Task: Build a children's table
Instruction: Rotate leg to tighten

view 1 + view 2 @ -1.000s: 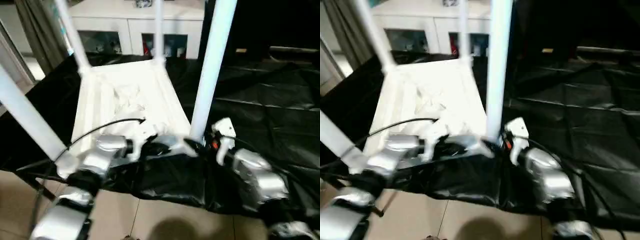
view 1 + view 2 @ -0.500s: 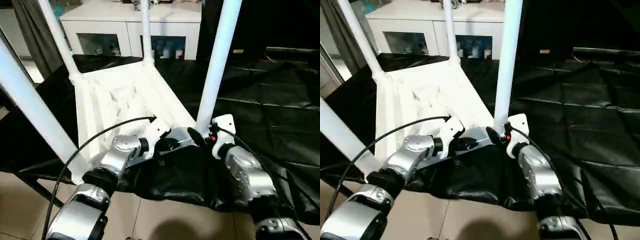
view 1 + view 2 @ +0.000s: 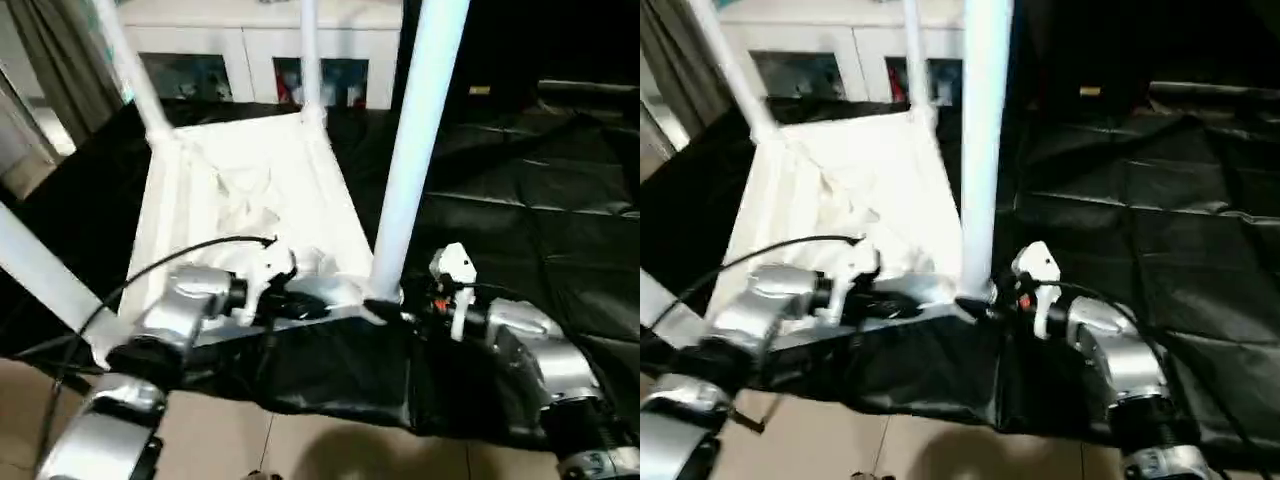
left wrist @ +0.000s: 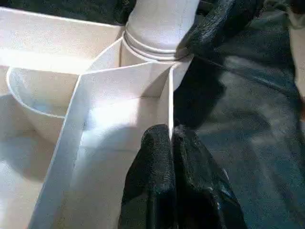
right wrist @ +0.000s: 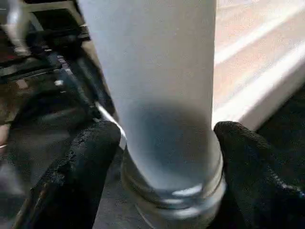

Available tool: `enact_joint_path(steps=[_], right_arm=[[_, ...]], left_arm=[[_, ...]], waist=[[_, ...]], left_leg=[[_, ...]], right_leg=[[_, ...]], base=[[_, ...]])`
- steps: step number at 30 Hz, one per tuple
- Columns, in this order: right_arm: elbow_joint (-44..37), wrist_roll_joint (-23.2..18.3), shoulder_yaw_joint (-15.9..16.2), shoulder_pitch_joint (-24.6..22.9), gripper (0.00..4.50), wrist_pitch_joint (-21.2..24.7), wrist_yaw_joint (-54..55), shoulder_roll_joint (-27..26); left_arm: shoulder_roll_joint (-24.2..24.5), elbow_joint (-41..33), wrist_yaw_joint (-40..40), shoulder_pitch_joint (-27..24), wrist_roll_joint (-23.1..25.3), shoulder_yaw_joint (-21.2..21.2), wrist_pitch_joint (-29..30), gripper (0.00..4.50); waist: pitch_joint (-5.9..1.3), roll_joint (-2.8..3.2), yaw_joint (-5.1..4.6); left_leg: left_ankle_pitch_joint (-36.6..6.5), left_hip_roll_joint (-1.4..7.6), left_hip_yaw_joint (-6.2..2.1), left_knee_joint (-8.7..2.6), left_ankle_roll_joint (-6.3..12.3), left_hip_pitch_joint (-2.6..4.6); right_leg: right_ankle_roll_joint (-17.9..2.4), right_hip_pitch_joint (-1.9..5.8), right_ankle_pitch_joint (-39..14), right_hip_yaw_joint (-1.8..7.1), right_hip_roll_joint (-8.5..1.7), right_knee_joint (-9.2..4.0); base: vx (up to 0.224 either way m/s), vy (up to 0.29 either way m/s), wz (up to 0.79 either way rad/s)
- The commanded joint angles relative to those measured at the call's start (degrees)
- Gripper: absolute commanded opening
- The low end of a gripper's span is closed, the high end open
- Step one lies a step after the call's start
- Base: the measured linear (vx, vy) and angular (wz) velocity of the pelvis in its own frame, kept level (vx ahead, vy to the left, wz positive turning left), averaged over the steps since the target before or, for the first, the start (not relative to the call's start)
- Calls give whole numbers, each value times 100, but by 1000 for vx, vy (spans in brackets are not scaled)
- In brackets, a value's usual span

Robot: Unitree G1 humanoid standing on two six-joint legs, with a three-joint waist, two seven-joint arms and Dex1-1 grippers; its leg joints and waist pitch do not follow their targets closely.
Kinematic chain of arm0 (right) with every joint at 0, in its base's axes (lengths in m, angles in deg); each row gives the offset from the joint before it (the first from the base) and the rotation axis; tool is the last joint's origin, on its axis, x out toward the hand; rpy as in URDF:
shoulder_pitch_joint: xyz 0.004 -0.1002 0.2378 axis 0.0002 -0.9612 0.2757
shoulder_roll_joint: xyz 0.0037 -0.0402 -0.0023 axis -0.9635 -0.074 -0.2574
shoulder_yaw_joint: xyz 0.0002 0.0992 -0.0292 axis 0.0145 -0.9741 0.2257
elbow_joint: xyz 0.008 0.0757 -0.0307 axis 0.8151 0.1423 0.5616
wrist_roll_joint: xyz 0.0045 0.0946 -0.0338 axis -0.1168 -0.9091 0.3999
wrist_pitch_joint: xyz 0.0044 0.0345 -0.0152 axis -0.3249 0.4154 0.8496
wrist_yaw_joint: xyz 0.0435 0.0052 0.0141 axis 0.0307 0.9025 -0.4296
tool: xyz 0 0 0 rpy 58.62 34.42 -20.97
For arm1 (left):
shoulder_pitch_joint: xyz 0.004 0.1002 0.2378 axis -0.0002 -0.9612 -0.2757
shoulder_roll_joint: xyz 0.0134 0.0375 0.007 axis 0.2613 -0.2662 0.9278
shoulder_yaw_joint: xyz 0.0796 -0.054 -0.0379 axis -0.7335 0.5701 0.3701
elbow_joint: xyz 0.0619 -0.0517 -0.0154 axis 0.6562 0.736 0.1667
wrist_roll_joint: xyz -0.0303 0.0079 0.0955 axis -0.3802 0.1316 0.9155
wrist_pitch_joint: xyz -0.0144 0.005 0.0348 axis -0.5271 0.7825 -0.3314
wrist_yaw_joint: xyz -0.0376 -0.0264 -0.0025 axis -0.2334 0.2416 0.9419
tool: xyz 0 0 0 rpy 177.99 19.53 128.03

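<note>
The children's table [image 3: 250, 190] lies upside down on a black sheet, its ribbed underside up and its white legs standing in the corner sockets. My left gripper [image 4: 170, 133] is shut on a thin rib [image 4: 170, 95] of the underside, right beside the near right socket [image 4: 157, 43]. The near right leg [image 3: 410, 150] rises from that socket. My right gripper [image 5: 167, 143] is open around the foot of this leg, one black finger [image 5: 90, 162] on each side and close against it. Its fingers also show from the head at the leg's foot [image 3: 385, 308].
A black sheet [image 3: 520, 200] covers the work surface, which ends just in front of my forearms above a tiled floor [image 3: 300, 450]. A white glass-door cabinet [image 3: 250, 40] stands behind the table. A curtain [image 3: 50, 60] hangs at the far left.
The head view has shifted and tilted. Both grippers stay at the table's near right corner, and the table and legs have not visibly moved.
</note>
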Motion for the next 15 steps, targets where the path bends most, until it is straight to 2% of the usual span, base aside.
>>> enact_joint_path(steps=[1,2,5,8,11,15], right_arm=[[-94,-78,219,-74,357,107,-229,12],[-96,-102,219,-66,357,100,-280,52],[-90,-114,211,-59,344,100,-325,74],[-85,-132,182,-51,316,128,-398,80],[-101,-160,168,-70,289,195,-392,51],[-129,-169,182,-169,268,307,-185,-13]], left_arm=[[-13,-223,283,-49,-171,-129,50,0],[17,-255,329,-64,-192,-134,74,0],[34,-277,355,-75,-206,-134,88,0],[47,-344,387,-99,-226,-131,148,0],[32,-404,380,-127,-223,-115,197,0],[-12,-437,262,-159,-196,-118,183,0]], waist=[[-432,-105,25],[-404,-105,52],[-372,-95,66],[-323,-107,48],[-319,-115,36],[-319,-116,35]], left_leg=[[-138,189,-54,-199,1038,149],[-477,213,-50,-221,909,179],[-885,238,-62,-278,660,193],[-1403,245,-68,-349,323,214],[-1503,244,-68,-368,211,227],[-1341,226,-66,-355,248,201]], right_leg=[[-1778,260,1002,91,-192,-130],[-1734,241,471,97,-204,-169],[-1630,242,-219,106,-212,-211],[-1466,230,-930,131,-220,-280],[-1396,221,-1041,141,-220,-296],[-1366,227,-874,144,-224,-288]], base=[[0,0,0],[0,0,0],[0,0,0],[0,0,0],[0,0,0],[0,0,0]])
